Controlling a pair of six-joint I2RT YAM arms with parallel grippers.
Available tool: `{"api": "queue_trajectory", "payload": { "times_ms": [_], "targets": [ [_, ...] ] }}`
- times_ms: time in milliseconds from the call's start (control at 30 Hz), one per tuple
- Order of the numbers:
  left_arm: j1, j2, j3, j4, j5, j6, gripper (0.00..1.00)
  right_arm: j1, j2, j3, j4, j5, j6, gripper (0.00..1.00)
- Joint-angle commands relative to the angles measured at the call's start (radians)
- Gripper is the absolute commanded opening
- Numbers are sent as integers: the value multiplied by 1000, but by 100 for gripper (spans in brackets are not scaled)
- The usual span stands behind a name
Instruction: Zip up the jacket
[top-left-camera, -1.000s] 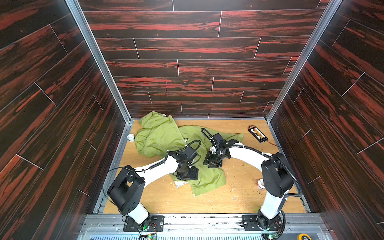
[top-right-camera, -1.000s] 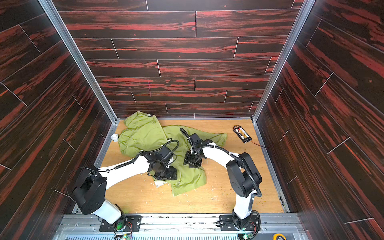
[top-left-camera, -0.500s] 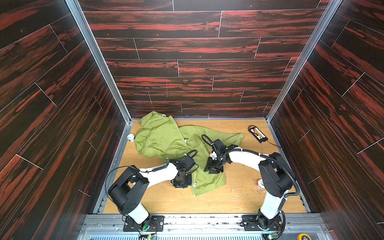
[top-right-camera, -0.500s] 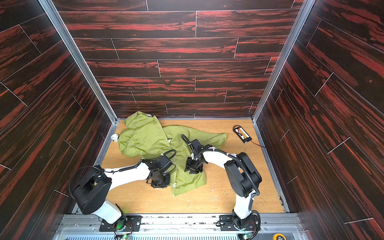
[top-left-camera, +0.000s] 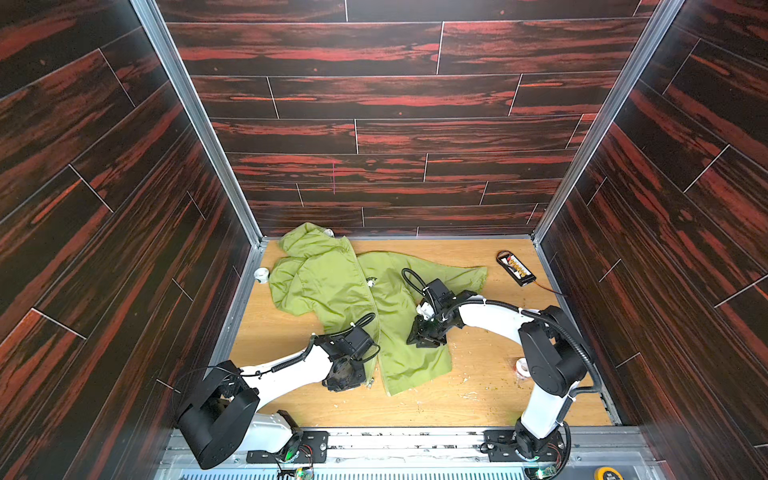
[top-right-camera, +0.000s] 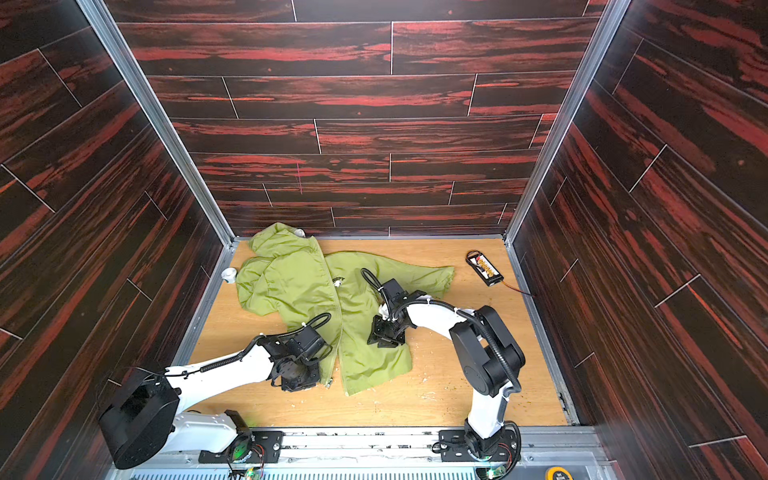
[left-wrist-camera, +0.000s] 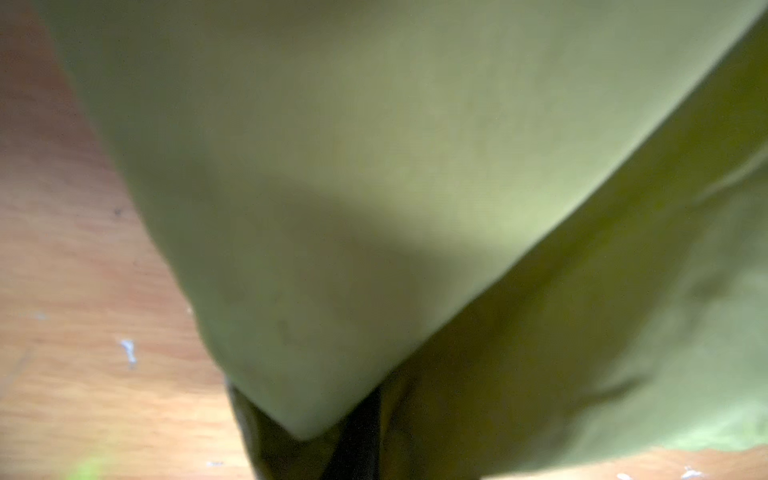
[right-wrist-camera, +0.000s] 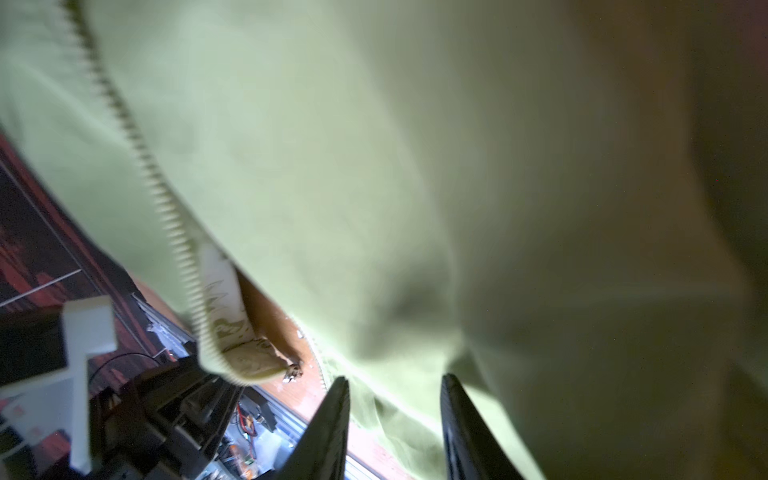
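The jacket (top-left-camera: 332, 286) lies spread front-up on the wooden table (top-left-camera: 478, 399). Its hood is bunched into the far left corner and its hem points toward the near edge.

The left gripper (top-left-camera: 347, 376) sits low on the hem corner of the front panel on its own side. Cloth drapes across its wrist camera, so I cannot tell whether its jaws are spread or pressed together. The right gripper (top-left-camera: 426, 338) bears down on the opposite front panel, well out from the opening. In its wrist view its fingers (right-wrist-camera: 332, 424) stand apart with green cloth showing in the gap, and no fold looks clamped.

The zipper (top-left-camera: 376, 328) gives the long axis, running from the collar at the far side to the hem at the near side on a slight slant. Along the upper run the two edges lie together, but whether they are meshed is too small to tell. At the hem they part: the right wrist view shows one row of zipper teeth (right-wrist-camera: 141, 158) curling away, with white patterned lining (right-wrist-camera: 224, 299) exposed.

A small pale fitting (top-left-camera: 370, 384) at the zipper's foot lies just beside the left gripper, on the side toward the other arm. I judge the left arm the nearer one to start there. The closing pull would then run away from the robot, toward the hood.
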Motion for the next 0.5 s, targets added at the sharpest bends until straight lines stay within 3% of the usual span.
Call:
{"api": "queue_trajectory", "payload": {
  "times_ms": [0, 67, 200, 233, 467],
  "targets": [
    [4, -12, 36, -58, -32, -7, 35, 5, -103, 53, -38, 58, -65, 42],
    [4, -26, 42, -70, -42, -9, 44, 4, -157, 57, -41, 107, -81, 49],
    [4, -96, 56, -120, -65, -32, 55, -3, -267, 64, -49, 207, -89, 72],
    [4, -123, 62, -130, -72, -41, 58, -11, -290, 67, -50, 224, -81, 98],
    [4, -353, 114, -191, -108, -105, 66, -47, -365, 39, 38, 223, -65, 98]
  ]
}}
